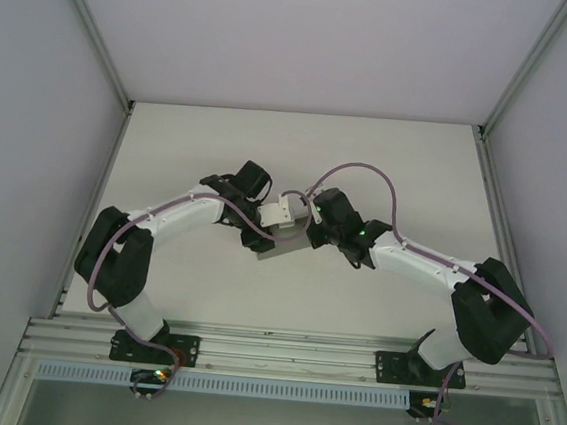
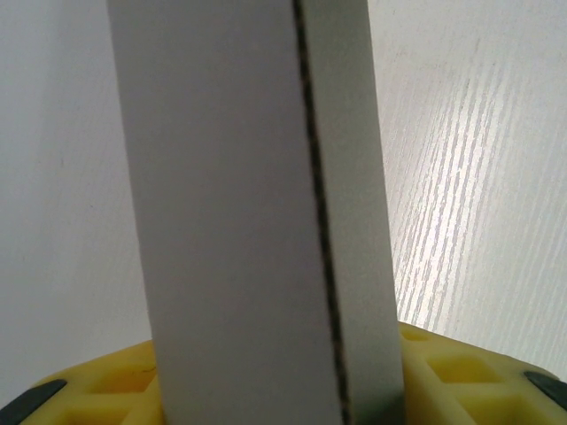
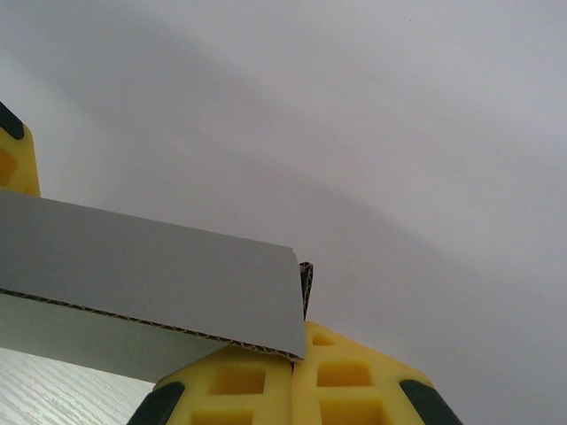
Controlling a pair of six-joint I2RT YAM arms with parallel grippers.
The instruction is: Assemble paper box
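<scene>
Both arms reach in from the near edge and meet over the middle of the pale white surface, elbows spread out to left and right. Between them is the paper box, plain matte grey thin corrugated cardboard, partly folded. A paler panel faces up on its far side and a darker grey panel lies toward the near side. It sits about midway between the left and right walls of the white enclosure.

The left gripper comes at the box from the left and far side. From its wrist, a tall grey panel stands upright between the yellow fingers, with a dark corrugated edge running up it. The fingers sit around the cardboard on both sides, part way apart, so this gripper is not yet clamped on the box.

The right gripper comes from the right. Its two yellow fingers are pressed together, and a thin corrugated edge runs down into the seam between them, so it looks pinched on a flap. A broad grey panel stretches away to the left of that pinch.

Purple cables loop along both arms, and a green light glows on the right wrist.
</scene>
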